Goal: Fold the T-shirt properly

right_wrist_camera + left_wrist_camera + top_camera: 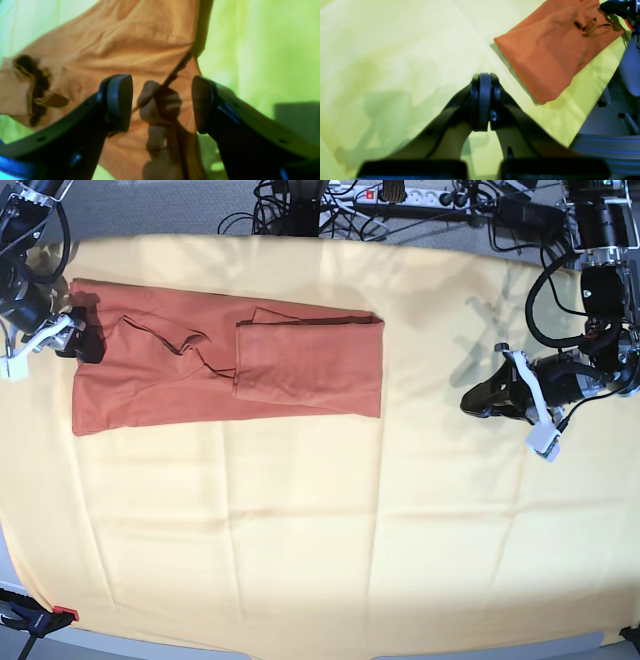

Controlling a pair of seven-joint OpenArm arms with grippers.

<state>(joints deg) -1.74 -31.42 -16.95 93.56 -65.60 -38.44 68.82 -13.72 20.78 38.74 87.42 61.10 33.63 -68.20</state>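
Pale yellow cloth [300, 520] covers the whole table, creased in a loose grid, reaching nearly every edge of the base view

Rust-orange T-shirt [200, 370] lies flat on the cloth, far-left part of the base view. Long band shape, running left to right. Right end doubled back over itself into a squarish flap [310, 360]; neckline and a loose hem wrinkle show near the middle of the band

Left arm sits at the right of the base view, well apart from the shirt, over bare cloth. Left end effector [478, 398] has its two pads pressed flat together, nothing between them; wrist view shows the pads meeting edge to edge, with the folded end of the shirt off to the upper right

Right end effector [162, 102] is at the shirt's left end in the base view. Fingers spread wide, one dark pad [119, 101] over orange fabric, the other at the fabric's edge. A folded edge of the shirt runs diagonally through the gap. Cannot tell whether the pads touch the fabric

Cables [400, 200] tangled along the far edge of the table
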